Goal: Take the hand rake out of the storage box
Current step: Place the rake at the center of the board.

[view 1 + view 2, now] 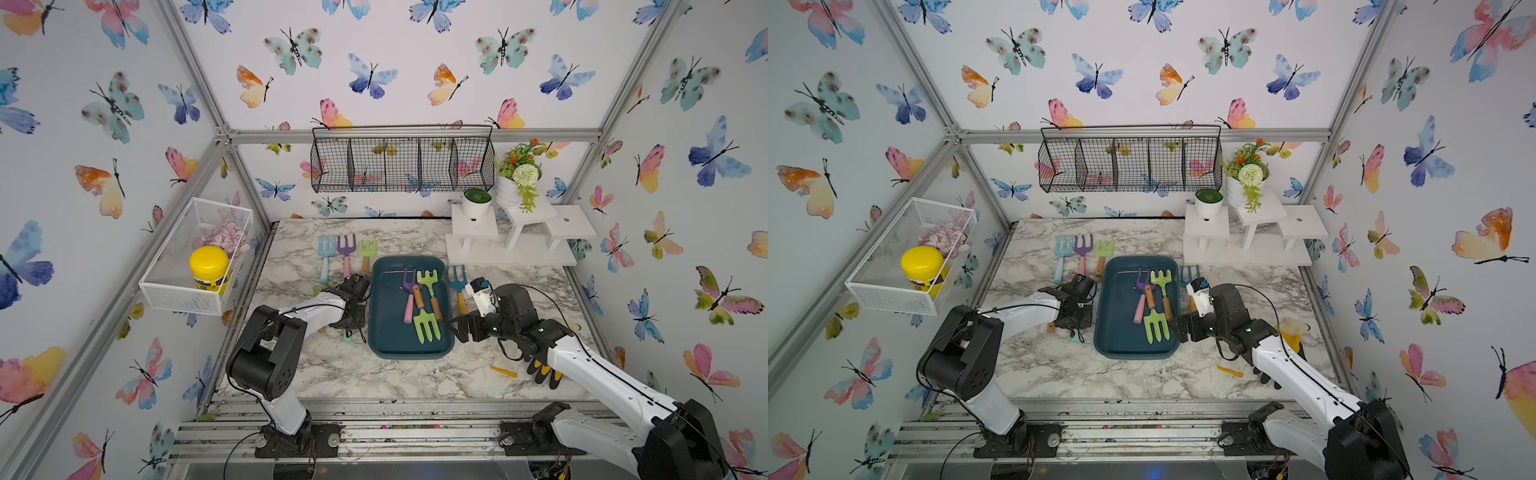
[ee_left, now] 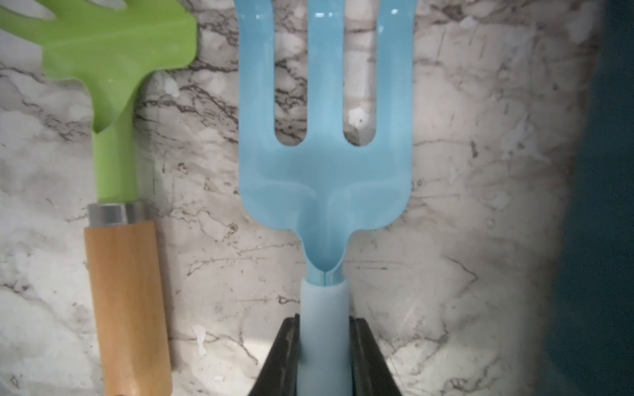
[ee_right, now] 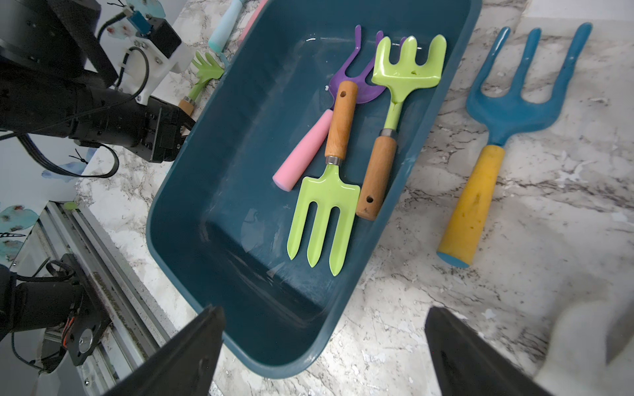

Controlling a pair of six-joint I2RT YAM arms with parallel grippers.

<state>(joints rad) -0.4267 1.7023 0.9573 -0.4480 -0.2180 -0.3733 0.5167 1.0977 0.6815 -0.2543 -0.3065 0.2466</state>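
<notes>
**A:** What's the biggest thing near the grippers?

**B:** The marble tabletop (image 3: 429, 274). On it sits the storage box (image 3: 240, 171), lying between the two grippers. The right gripper (image 3: 325, 310) hangs just at the box's rim, by a near corner.

**A:** How do the jaws stand?

**B:** The right gripper's are spread wide, and the box's end wall shows beyond them in the right wrist view. The left gripper (image 2: 324, 320) is clamped on the handle of a light-blue fork (image 2: 326, 171), over the marble and outside the box. A second green rake (image 2: 113, 103) lies just beside that fork.

**A:** And the hand rake?

**B:** The hand rake (image 3: 379, 168) lies inside the box, along the wall nearest the right gripper. Its wooden handle points toward that gripper and its green head away. Right against it, on the side farther from the gripper, is a green fork (image 3: 326, 202) with its tines toward the gripper. That fork's handle crosses a purple fork (image 3: 302, 157) with a pink handle.

**A:** Anything smaller outside?

**B:** A blue fork (image 3: 504, 113) with a yellow handle lies on the marble, just beside the box on the right gripper's side.
</notes>
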